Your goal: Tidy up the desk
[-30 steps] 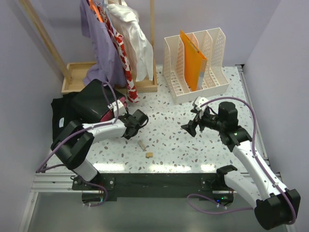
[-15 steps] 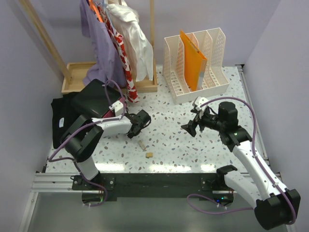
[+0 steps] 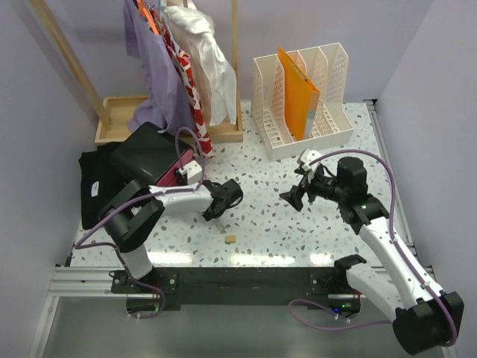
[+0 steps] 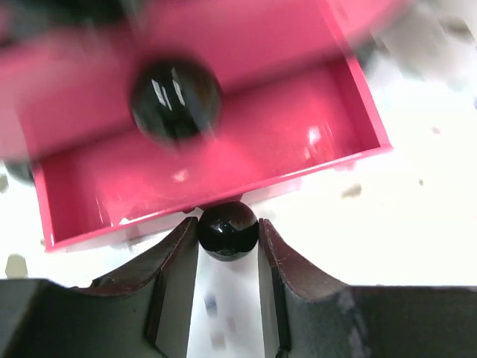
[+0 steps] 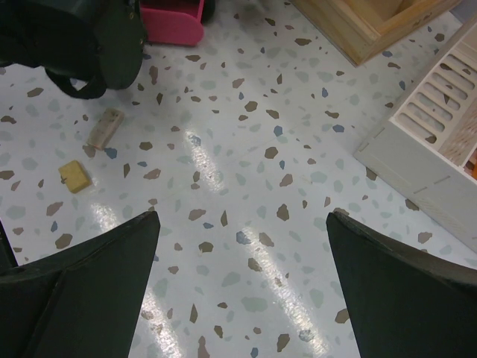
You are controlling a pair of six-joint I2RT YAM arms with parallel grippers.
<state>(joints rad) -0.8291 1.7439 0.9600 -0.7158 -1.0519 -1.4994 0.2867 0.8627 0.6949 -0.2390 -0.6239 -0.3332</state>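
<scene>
Drawing the pink drawer (image 4: 223,153) out cleanly wants the left hand (image 4: 228,227), pinched narrow on its black knob (image 4: 228,233), pulling straight along the slide (no sideways twist), while the right hand (image 5: 242,216) hangs wide and empty over the speckled counter (image 3: 268,216), lying flat before both bases, long axis left-to-right, black edge nearest.

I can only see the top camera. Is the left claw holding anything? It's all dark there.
Observer: Yes. In the left wrist view the left gripper is closed on a round black knob.
Operator: A knob on what?
Observer: It is on the front of a pink drawer, which stands open.
Operator: Is there stuff inside?
Observer: That picture is blurry, but the part of the inside that shows looks empty.
</scene>
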